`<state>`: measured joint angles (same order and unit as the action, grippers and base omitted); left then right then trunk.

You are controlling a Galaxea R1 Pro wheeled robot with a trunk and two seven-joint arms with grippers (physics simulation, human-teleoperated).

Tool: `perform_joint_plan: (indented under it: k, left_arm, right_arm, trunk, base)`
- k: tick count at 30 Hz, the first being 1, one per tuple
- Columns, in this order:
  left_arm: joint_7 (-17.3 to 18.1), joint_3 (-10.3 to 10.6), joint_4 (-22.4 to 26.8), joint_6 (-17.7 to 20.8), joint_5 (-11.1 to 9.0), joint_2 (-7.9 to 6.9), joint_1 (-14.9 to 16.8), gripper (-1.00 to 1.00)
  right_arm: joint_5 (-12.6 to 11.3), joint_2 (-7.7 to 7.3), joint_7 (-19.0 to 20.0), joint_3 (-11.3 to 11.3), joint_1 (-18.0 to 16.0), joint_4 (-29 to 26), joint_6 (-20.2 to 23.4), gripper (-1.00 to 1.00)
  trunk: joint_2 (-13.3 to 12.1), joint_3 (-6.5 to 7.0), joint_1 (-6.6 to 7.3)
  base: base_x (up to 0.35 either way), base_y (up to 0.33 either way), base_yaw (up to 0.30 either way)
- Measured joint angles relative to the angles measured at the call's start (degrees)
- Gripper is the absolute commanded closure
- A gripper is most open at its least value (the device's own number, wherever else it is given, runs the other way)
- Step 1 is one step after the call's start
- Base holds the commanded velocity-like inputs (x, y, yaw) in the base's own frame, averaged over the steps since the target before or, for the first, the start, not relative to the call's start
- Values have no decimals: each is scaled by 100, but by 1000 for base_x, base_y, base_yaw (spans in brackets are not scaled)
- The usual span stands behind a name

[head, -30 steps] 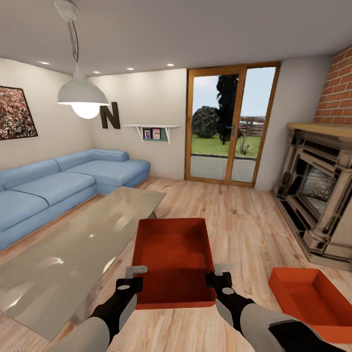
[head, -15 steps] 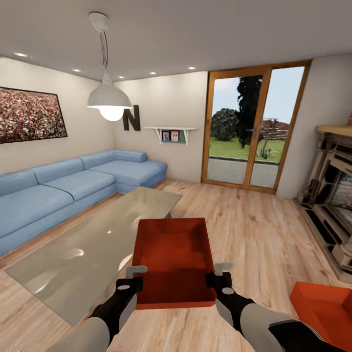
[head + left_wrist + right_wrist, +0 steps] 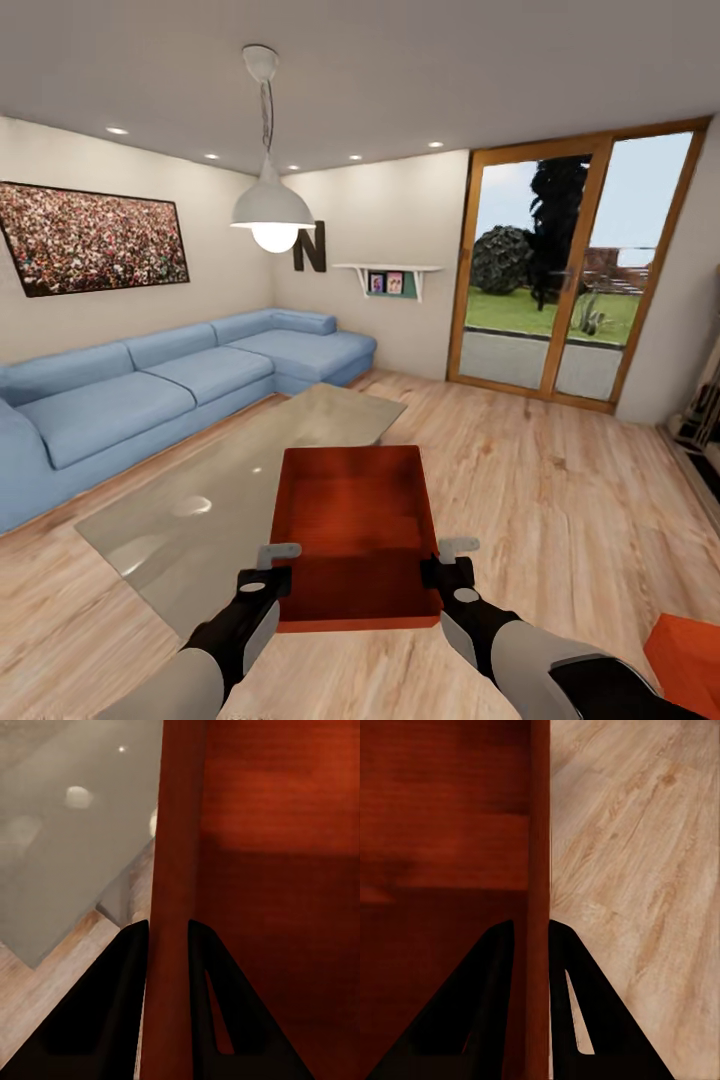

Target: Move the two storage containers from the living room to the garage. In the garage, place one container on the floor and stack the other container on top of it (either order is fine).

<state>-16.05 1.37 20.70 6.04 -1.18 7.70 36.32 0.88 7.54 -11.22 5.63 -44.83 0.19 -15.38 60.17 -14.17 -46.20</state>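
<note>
storage container [image 3: 352, 530] | held level between left tool [image 3: 274, 566] and right tool [image 3: 447, 561] (side walls pinched)

Two red-orange storage containers: one [image 3: 355, 520] near, at the centre, the other [image 3: 690, 665] only a corner at the near right. Two tools, the left tool [image 3: 271, 568] and the right tool [image 3: 447, 563]. One blue sofa [image 3: 170, 380] on the left, one glass-topped coffee table [image 3: 250, 465], one hanging lamp [image 3: 272, 205], one framed picture [image 3: 92, 240], one letter N [image 3: 309, 246], one wall shelf [image 3: 390, 275] and one glass door [image 3: 575, 270] at the far right.
</note>
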Motion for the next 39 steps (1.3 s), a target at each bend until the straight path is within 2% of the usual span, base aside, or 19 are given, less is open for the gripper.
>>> perform_joint_plan:
  k: [14,39]
  left_arm:
    - [-19,1,-1,5,4,11,0,100]
    - [-20,-9,-13,2,15,16,2,100]
  right_arm:
    - [30,-8,6,-28,0,-2,8,100]
    - [43,-11,7,-39,1,-2,17,100]
  trunk:
    - [0,73,0]
    - [0,78,0]
  base:
    - [0,0,252]
    - [0,0,277]
